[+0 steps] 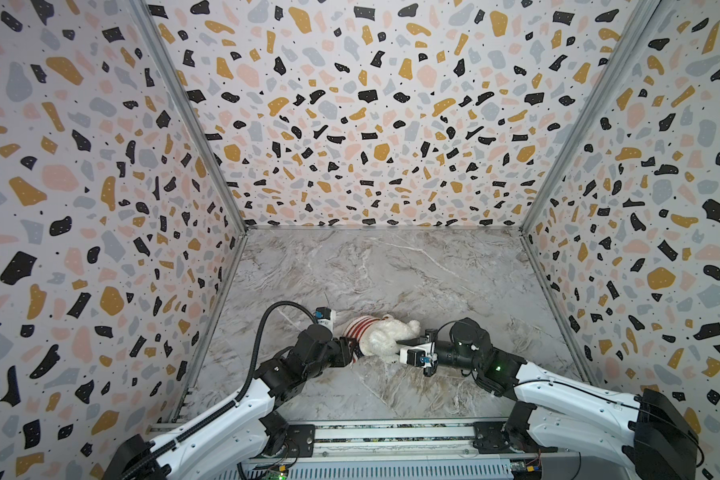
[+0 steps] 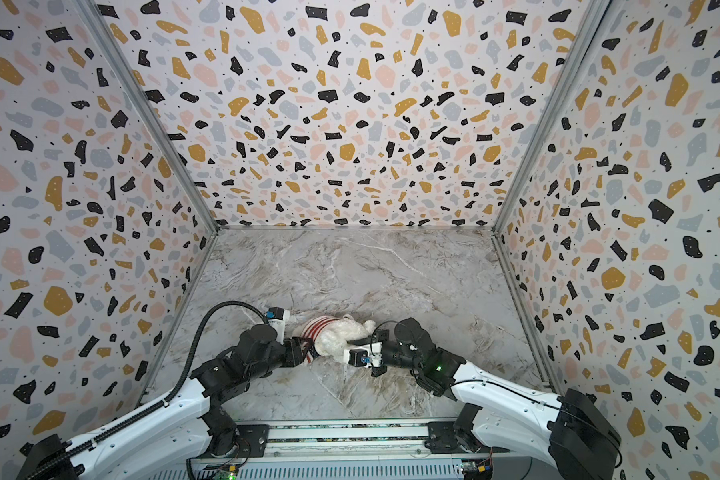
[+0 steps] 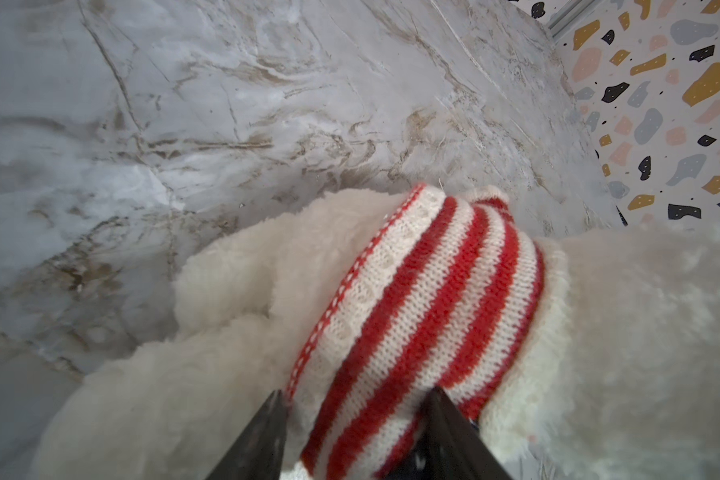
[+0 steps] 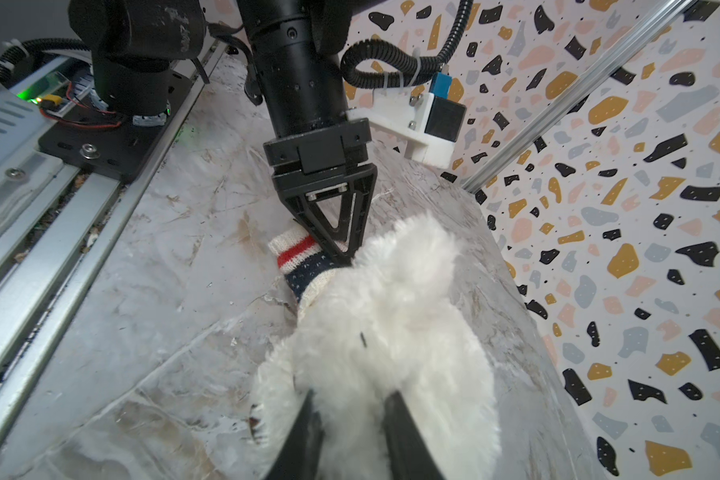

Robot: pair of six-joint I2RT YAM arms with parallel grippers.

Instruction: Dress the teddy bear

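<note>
Lying toward 6 o'clock on the marbled tabletop, about midway across it in both top views, the teddy bear is seen with the red-and-white striped knit top already drawn round its body at the bear's 9 o'clock end. In the left wrist view the knit is shown as a snug band with white fur emerging at both of its edges, so the main pull-on is judged to be done. What is left is judged to be tidying: a cream cuff and the navy patch are seen bunched at the edge of the fur. Whether the arms have been passed through the sleeves cannot be told, nor which end of the bear is the head. The left tool is placed at the bear's 9 o'clock side, its jaws spread astride the knit with no squeeze on it visible. The right tool is set at the 3 o'clock side, its jaws parted narrowly and sunk into the fur; whether the fur is pinched cannot be told. No brand, label or lettering can be read anywhere; only pale specks are made out on the navy patch, and the walls are covered by a wordless terrazzo pattern.
</note>
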